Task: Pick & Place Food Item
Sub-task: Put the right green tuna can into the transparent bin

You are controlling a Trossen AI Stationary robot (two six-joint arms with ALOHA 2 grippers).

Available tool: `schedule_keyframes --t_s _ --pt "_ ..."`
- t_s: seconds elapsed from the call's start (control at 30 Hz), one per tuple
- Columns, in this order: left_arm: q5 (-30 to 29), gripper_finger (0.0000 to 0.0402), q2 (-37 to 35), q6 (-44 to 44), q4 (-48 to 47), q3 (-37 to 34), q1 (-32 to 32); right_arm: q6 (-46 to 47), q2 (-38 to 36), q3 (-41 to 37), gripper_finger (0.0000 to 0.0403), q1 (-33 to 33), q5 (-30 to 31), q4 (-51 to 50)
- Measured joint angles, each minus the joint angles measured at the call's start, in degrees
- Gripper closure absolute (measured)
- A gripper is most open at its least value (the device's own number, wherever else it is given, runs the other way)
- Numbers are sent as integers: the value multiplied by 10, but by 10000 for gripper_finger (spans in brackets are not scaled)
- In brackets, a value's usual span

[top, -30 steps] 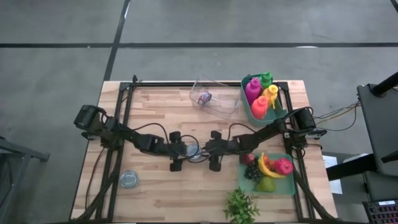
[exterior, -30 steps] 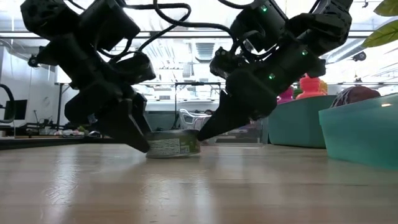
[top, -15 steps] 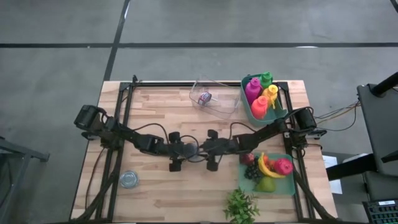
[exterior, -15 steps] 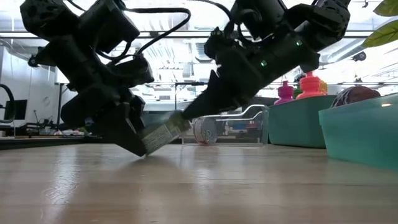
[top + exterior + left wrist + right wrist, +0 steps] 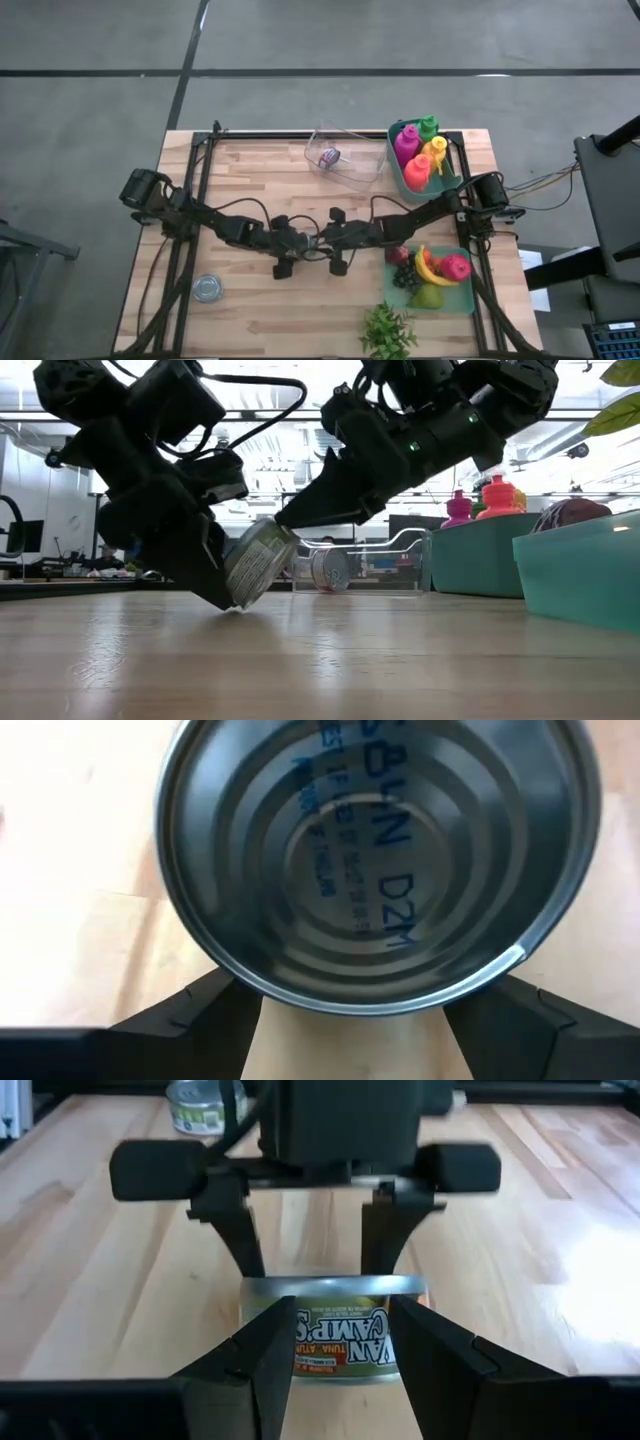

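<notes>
Tuna can (image 5: 255, 563) sits tilted on its rim near worktop (image 5: 250, 310) centre, between both sets of fingers. Left gripper (image 5: 297, 243) has its parted fingertips against the can's lower edge, not pinching it; the left wrist view fills with the can's ribbed base (image 5: 382, 860). Right gripper (image 5: 322, 240) comes in from 3 o'clock, fingers parted around the can's labelled wall (image 5: 335, 1340), not visibly clamped.

Looks like a two-arm handover or a regrasp. To do it well: keep the left fingertips braced against the can until the right fingers close square on the wall, not the rim, then withdraw; a tilted can will roll if both pull away.

Clear tub (image 5: 345, 157) at 12 o'clock, fruit tray (image 5: 468, 300) at 4, second can (image 5: 207, 289) at 8.
</notes>
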Motion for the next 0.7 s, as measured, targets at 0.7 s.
schedule_keyframes --t_s 0.7 --pt "73 113 -2 -76 7 4 0 -31 3 35 245 0 4 -24"
